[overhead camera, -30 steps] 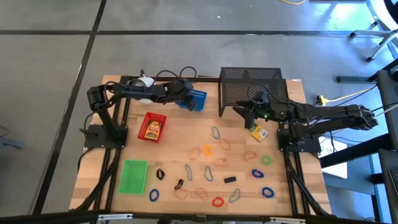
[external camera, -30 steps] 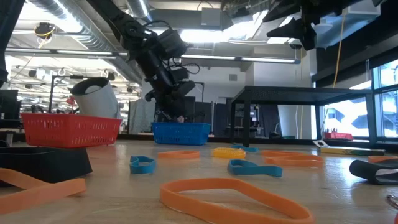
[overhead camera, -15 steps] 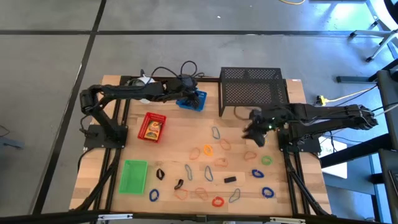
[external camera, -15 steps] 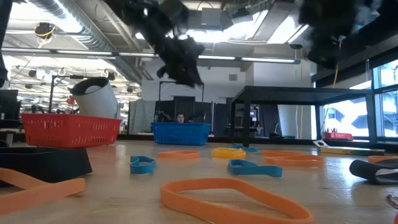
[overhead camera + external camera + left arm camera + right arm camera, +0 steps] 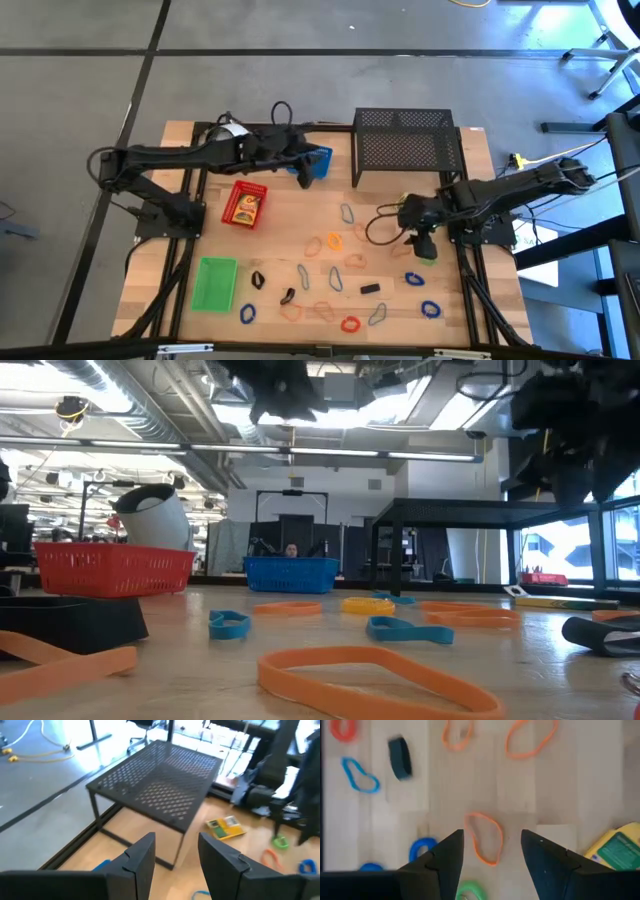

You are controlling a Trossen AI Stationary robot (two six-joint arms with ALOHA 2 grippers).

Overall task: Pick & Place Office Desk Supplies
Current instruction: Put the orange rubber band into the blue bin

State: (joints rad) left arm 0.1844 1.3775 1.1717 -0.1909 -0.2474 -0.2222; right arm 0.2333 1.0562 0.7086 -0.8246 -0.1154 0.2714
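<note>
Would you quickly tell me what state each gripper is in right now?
Left gripper: open, holding nothing, up near the blue tray.
Right gripper: open, empty, above an orange band loop.

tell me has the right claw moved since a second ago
Yes. In the high view the right claw has swung away from the black mesh rack, toward the near edge, and now hangs open over an orange band loop.

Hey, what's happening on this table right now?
Two robot arms are sorting desk supplies. The left tool hangs open and empty by the blue tray, near the black mesh rack. The right tool hangs open above an orange band, holding nothing. Many bands and clips are still loose on the table; the green tray looks empty.
</note>
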